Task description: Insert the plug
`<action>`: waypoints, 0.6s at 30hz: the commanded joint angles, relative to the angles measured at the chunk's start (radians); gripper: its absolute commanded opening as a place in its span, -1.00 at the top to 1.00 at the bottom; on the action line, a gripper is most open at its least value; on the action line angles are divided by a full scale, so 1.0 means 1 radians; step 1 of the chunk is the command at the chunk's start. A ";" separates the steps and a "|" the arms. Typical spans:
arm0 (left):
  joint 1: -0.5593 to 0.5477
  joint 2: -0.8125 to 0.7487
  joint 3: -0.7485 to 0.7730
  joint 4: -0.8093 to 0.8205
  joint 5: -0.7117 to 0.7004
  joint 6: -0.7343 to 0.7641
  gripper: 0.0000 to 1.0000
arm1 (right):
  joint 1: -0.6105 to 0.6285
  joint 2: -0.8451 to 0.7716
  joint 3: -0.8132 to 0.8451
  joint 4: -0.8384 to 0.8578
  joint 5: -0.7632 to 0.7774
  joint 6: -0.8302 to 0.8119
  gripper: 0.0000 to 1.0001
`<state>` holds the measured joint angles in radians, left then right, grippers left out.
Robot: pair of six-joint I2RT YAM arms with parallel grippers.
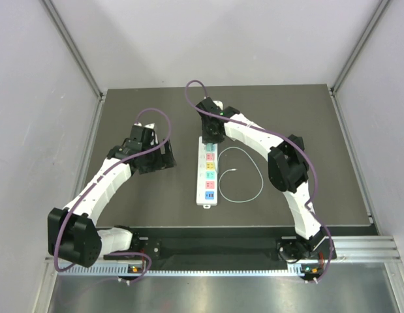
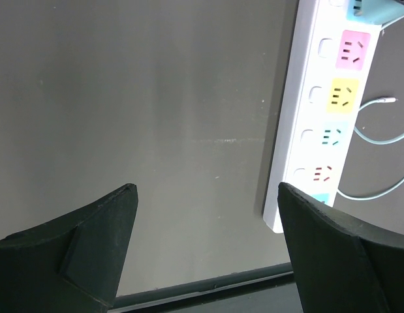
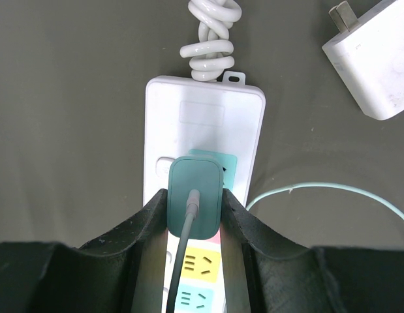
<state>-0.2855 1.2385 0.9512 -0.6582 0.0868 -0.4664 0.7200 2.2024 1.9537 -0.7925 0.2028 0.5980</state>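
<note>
The teal-green plug (image 3: pixel 196 179) is held between the fingers of my right gripper (image 3: pixel 195 205), which is shut on it. The plug sits on or just over the top light-blue socket of the long white power strip (image 3: pixel 205 117); I cannot tell whether its pins are in. Its thin cable (image 3: pixel 319 189) loops on the table to the right of the strip (image 1: pixel 244 176). In the top view my right gripper (image 1: pixel 210 138) is over the far end of the strip (image 1: pixel 208 176). My left gripper (image 1: pixel 164 156) is open and empty, left of the strip (image 2: pixel 312 117).
A small white square block with metal prongs (image 3: pixel 378 59) lies to the far right of the strip's end. The strip's thick white cord (image 3: pixel 211 32) is coiled beyond its far end. The table's near edge (image 2: pixel 208 283) shows below my left gripper (image 2: pixel 206 189).
</note>
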 commanded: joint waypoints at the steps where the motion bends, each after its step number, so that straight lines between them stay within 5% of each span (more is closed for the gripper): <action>1: 0.003 -0.019 0.003 0.032 0.027 0.021 -0.85 | 0.009 -0.044 0.060 0.015 0.030 -0.018 1.00; 18: 0.011 -0.033 -0.008 0.042 0.050 0.025 -0.86 | 0.009 -0.084 0.014 0.071 0.039 -0.035 1.00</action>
<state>-0.2817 1.2385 0.9451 -0.6518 0.1246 -0.4534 0.7200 2.2009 1.9701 -0.7818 0.2070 0.5747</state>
